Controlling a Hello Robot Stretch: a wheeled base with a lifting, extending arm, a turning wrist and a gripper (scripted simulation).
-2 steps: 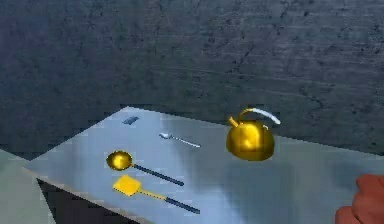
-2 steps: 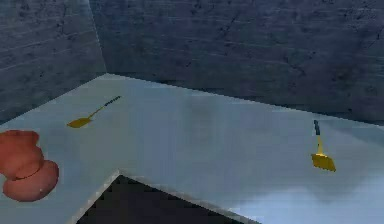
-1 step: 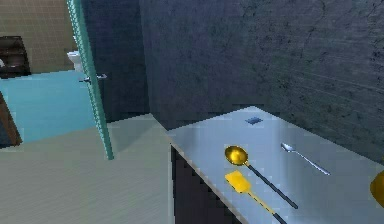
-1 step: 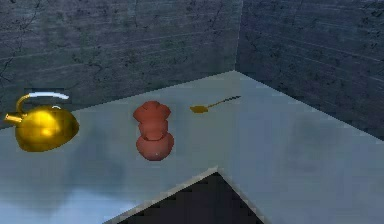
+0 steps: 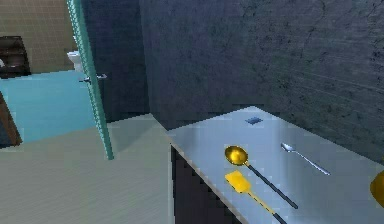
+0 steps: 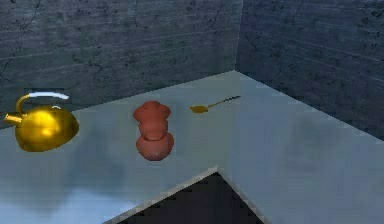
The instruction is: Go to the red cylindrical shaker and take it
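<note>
Well, reddish shaker-like thing (image 6: 153,130) stands on tabletop (image 6: 300,150), between gold kettle (image 6: 42,124) and small ladle (image 6: 212,104). Likely best: nudge base forward to line up, reach clear of kettle. State of claw: cannot tell.

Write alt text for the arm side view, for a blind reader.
A reddish-brown rounded container stands on a pale grey countertop, a shiny gold kettle to its left and a small gold spoon farther back to its right. Dark textured walls meet in a corner behind.
</note>
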